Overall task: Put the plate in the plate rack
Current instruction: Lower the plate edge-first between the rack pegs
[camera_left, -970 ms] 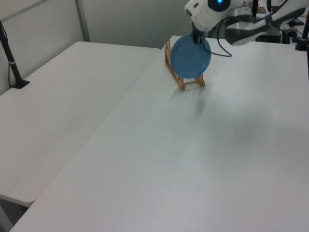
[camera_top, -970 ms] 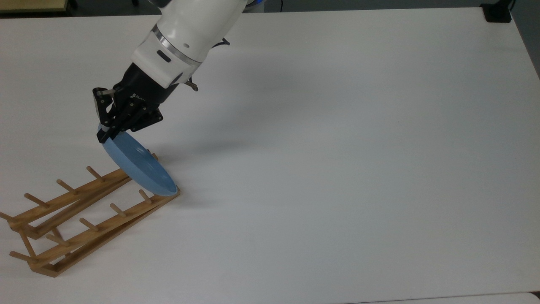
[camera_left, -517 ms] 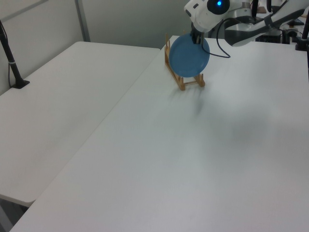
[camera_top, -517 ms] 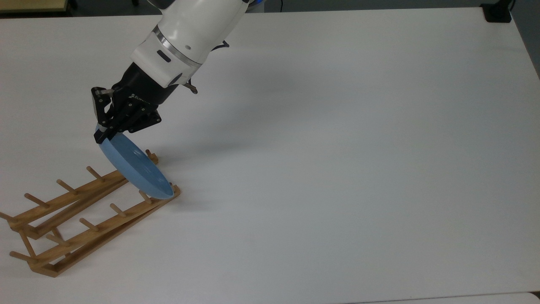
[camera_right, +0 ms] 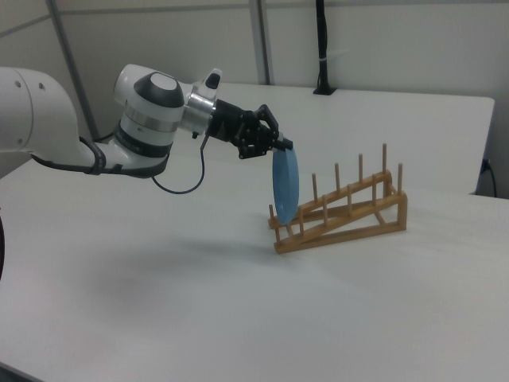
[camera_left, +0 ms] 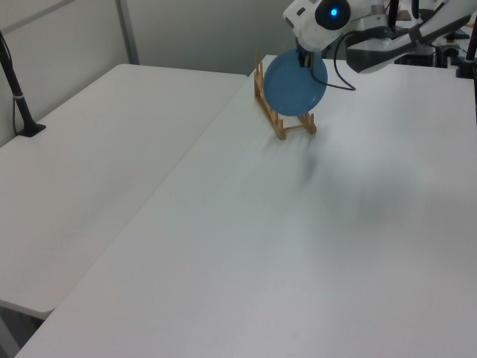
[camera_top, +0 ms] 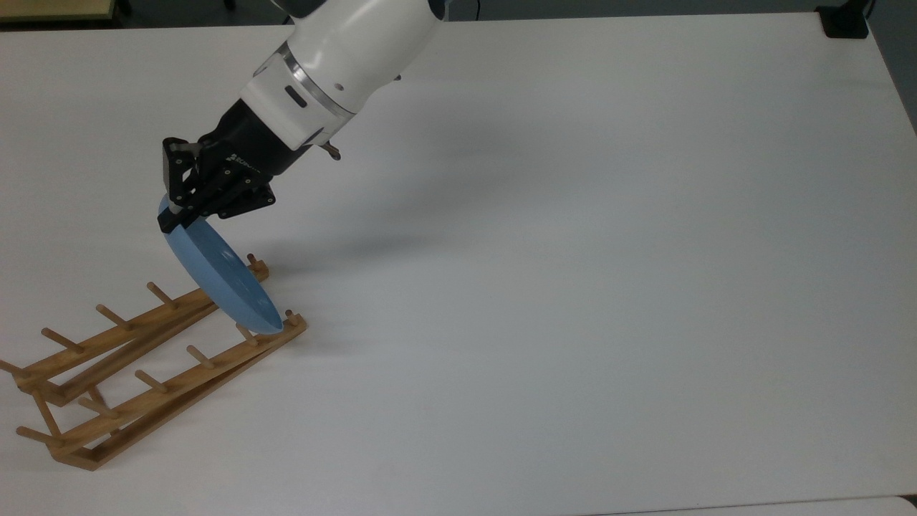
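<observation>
- Step in hand, as judged: holding the plate over the first slot at the low end of the plate rack, seating not yet finished.
- Gripper closed on the top rim of the plate, fingers pinching the edge from both faces, seen best in the top view.
- Plate held on edge, close to upright with a small lean, bottom rim close to the two rails, just behind the end pair of pegs in the right view; contact with the rails cannot be told.
- Rack placed near the tabletop's left edge in the top view, toward the near-left corner, sloping up away from the plate end.
- Next move, as judged: a little more descent until the bottom rim sits on both rails, then opening the fingers and lifting straight up, without pushing the rack sideways.
- Risk, as judged: light rack, easy to shift; plate able to roll or tip if released too early.
- Look of the plate: round, shallow, light blue, glossy, with a raised rim and faint rings, plain surface, thin profile from the side.
- Rack: light-brown wood, two parallel rails, rows of upright pegs, other slots free.
</observation>
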`<state>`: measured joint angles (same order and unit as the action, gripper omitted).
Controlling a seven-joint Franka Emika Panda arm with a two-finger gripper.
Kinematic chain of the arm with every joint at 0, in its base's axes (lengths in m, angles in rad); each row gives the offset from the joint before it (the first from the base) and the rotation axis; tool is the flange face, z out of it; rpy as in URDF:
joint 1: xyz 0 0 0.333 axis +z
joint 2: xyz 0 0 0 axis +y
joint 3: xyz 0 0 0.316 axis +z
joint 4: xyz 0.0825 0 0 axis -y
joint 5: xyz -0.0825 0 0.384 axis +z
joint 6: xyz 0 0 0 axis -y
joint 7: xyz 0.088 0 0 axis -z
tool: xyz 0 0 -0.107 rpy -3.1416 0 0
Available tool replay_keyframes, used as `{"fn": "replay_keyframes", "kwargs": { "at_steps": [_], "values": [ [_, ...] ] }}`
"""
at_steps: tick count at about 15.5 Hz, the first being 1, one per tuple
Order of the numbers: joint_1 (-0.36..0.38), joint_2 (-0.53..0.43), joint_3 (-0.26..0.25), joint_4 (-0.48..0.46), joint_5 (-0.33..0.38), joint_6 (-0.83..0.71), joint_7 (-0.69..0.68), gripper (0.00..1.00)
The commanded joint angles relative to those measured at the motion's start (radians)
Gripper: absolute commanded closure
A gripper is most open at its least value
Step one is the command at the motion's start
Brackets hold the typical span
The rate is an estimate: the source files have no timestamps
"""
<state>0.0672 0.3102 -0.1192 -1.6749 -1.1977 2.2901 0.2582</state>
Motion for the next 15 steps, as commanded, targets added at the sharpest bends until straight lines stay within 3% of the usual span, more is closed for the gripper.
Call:
{"fn": "replay_keyframes", "kwargs": {
  "at_steps": [1,10,12,15],
  "values": [
    [0.013,-0.014,0.007,-0.011,-0.036,-0.037,0.046,1.00],
    [0.011,0.017,0.009,-0.016,-0.022,-0.035,0.052,0.99],
    [0.009,0.027,0.009,-0.017,-0.007,-0.026,0.072,0.84],
    [-0.001,0.038,0.009,-0.014,0.030,-0.002,0.082,0.72]
  ]
}}
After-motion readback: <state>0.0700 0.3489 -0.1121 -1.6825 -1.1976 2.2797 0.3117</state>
